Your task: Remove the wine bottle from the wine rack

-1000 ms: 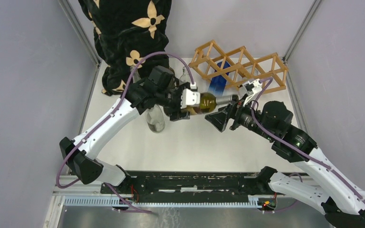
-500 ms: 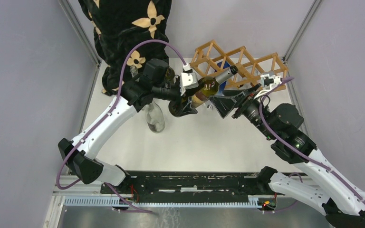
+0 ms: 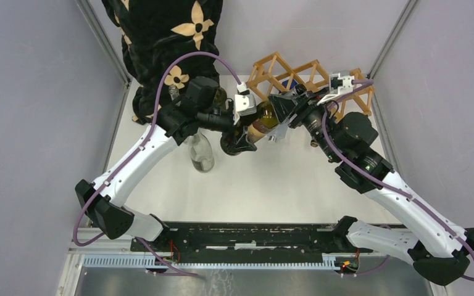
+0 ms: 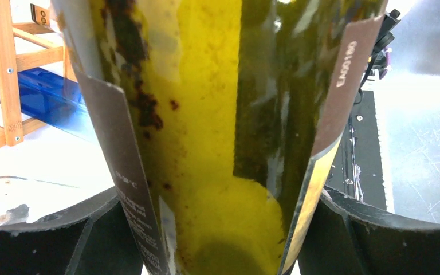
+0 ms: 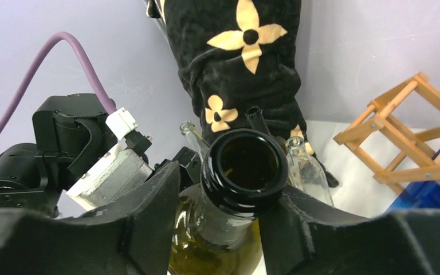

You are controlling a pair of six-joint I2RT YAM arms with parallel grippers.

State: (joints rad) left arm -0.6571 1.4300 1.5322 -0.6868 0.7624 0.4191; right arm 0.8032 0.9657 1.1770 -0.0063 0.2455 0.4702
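I see a white surface [image 3: 271,179] from above, with the wooden wine rack [image 3: 265,59] at its far edge, right of centre. A black cloth with cream flower shapes [image 3: 166,37] hangs at the far left.

My left arm [image 3: 142,154] reaches forward and inward, its wrist turned towards the centre. My right arm [image 3: 401,200] bends at the elbow and angles back in to meet it just in front of the rack.

The wine bottle [image 3: 262,126] is out of the rack, held in the air between the two arms and tilted, mouth towards the right wrist camera. A clear glass bottle [image 3: 202,154] stands on the surface near the left arm.

The left tool [image 4: 217,229] pinches the bottle's green body, a finger pressed on each side. The right tool [image 5: 226,195] flanks the neck closely, but I cannot tell if it is gripping yet.

I judge this to be a handover from the left gripper to the right. I should seat the right fingers below the lip, keep both wrists in line with the bottle, and steer clear of the rack and the standing bottle
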